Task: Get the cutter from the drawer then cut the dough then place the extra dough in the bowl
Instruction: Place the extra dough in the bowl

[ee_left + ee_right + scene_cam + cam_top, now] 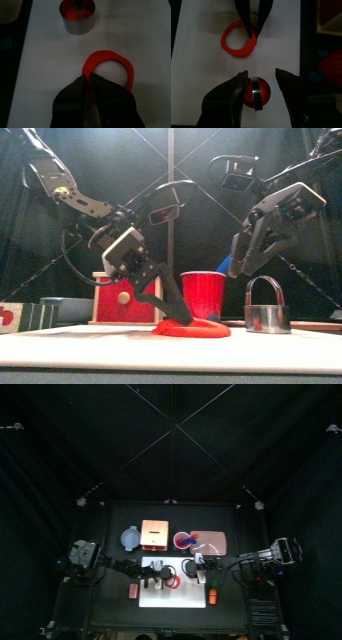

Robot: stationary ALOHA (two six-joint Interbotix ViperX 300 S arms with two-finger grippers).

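Pinching one dough ring [194, 329], left jaws, right jaws wide over one cutter [267, 320]

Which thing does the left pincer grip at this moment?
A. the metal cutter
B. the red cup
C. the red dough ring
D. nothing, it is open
C: in the left wrist view the left pincer is shut on the edge of the red dough ring on the white board, while the cutter stands apart from it.
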